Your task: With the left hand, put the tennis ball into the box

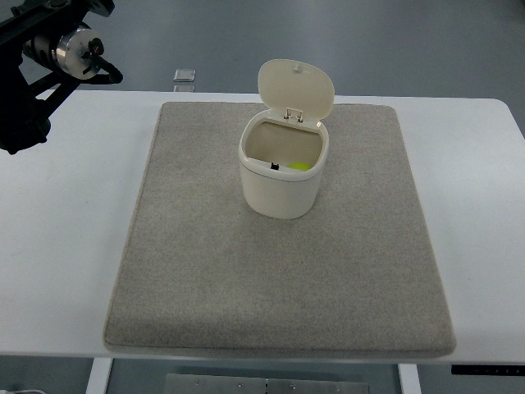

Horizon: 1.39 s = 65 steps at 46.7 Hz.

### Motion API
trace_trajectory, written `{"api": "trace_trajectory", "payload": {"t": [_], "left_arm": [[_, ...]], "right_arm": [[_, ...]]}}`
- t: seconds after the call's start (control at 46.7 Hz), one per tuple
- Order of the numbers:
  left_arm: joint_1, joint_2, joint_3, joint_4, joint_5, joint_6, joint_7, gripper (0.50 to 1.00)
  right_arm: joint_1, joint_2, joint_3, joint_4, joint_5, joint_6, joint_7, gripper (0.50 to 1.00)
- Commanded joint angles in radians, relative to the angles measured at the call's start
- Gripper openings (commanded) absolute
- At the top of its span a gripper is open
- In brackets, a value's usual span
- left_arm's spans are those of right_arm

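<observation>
Tennis ball [297, 165] looks like it's already in the box [279, 185]; light, fuzzy, grab around its middle. Left arm's [49, 66] fingers? Can't tell.

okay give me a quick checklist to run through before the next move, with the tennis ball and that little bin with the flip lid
1. Tennis ball inside the box: ok, yellow-green shows within.
2. Lid open, tilted back: ok.
3. Box upright on the mat: ok.
4. Left arm clear of the box, at the upper left corner: ok.
5. Left hand's fingers: cannot tell, not shown.
6. Right arm: cannot tell, out of view.
</observation>
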Motion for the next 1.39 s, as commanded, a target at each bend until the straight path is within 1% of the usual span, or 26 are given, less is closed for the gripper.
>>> {"api": "trace_trajectory", "payload": {"t": [0.0,0.193,0.321,0.428,0.45,0.493,0.514,0.578,0.707,0.835,0.857,0.921,0.964,1.007,1.049,1.071,1.135,1.157,1.199,1.221,1.371], "left_arm": [[0.037,-0.018,-0.069,0.063,-0.004,-0.021,-0.003,0.531],[0.108,-0.063,-0.187,0.220,-0.008,-0.127,-0.003,0.531],[0.152,-0.113,-0.232,0.341,-0.071,-0.237,-0.005,0.538],[0.166,-0.145,-0.235,0.399,-0.145,-0.298,-0.005,0.544],[0.168,-0.147,-0.235,0.404,-0.160,-0.305,-0.005,0.548],[0.177,-0.150,-0.235,0.412,-0.188,-0.312,-0.005,0.578],[0.183,-0.155,-0.235,0.413,-0.199,-0.314,-0.005,0.583],[0.197,-0.168,-0.235,0.413,-0.232,-0.325,-0.005,0.591],[0.228,-0.199,-0.235,0.418,-0.277,-0.318,-0.005,0.615],[0.260,-0.239,-0.236,0.473,-0.281,-0.314,-0.005,0.623],[0.266,-0.245,-0.235,0.484,-0.281,-0.314,-0.005,0.632],[0.278,-0.256,-0.235,0.513,-0.281,-0.314,-0.005,0.688],[0.283,-0.257,-0.233,0.527,-0.281,-0.311,-0.006,0.741],[0.287,-0.259,-0.233,0.533,-0.281,-0.311,-0.008,0.782],[0.295,-0.265,-0.232,0.534,-0.280,-0.309,-0.006,0.857],[0.298,-0.268,-0.232,0.533,-0.280,-0.306,-0.006,0.878],[0.303,-0.268,-0.232,0.533,-0.281,-0.295,-0.006,0.885],[0.303,-0.268,-0.232,0.533,-0.281,-0.292,-0.006,0.896],[0.304,-0.268,-0.233,0.533,-0.281,-0.288,-0.006,0.943],[0.304,-0.268,-0.233,0.533,-0.281,-0.288,-0.006,0.951],[0.307,-0.267,-0.232,0.533,-0.283,-0.288,-0.006,0.958]], "right_arm": [[-0.002,0.000,0.000,0.000,0.000,0.000,0.000,0.901],[-0.002,0.000,0.000,0.000,0.000,0.000,0.000,0.901],[-0.002,0.000,0.000,0.000,0.000,-0.001,0.000,0.901],[0.000,0.000,0.000,0.000,0.000,-0.001,0.000,0.901],[0.000,0.000,0.001,0.000,0.000,0.000,0.000,0.901],[-0.002,0.000,0.000,0.000,0.000,0.000,0.000,0.901],[0.000,0.000,0.000,0.000,0.000,-0.001,0.000,0.901],[-0.002,0.000,0.001,0.000,0.000,0.000,0.000,0.901],[-0.002,0.000,0.000,0.000,0.000,0.000,0.000,0.901],[-0.002,0.000,0.000,0.000,0.000,-0.001,0.000,0.901],[-0.002,0.000,0.000,0.000,0.000,0.000,0.000,0.901],[0.000,0.000,0.000,0.000,0.000,-0.001,0.000,0.901],[-0.002,0.000,0.000,0.000,0.000,0.000,0.000,0.901],[0.000,0.000,0.000,0.000,0.000,0.000,0.000,0.901],[-0.002,0.000,0.000,0.000,0.000,0.000,0.000,0.901],[-0.002,0.000,0.000,0.000,0.000,-0.001,0.000,0.901],[-0.002,0.000,0.000,0.000,0.000,0.000,0.000,0.901],[0.000,0.000,0.001,0.000,0.000,0.000,0.000,0.901],[0.000,0.000,0.001,0.000,0.000,0.000,0.000,0.901],[0.000,0.000,0.001,0.000,0.000,-0.001,0.000,0.901],[0.000,0.000,0.000,0.000,0.000,0.000,0.000,0.901]]}}
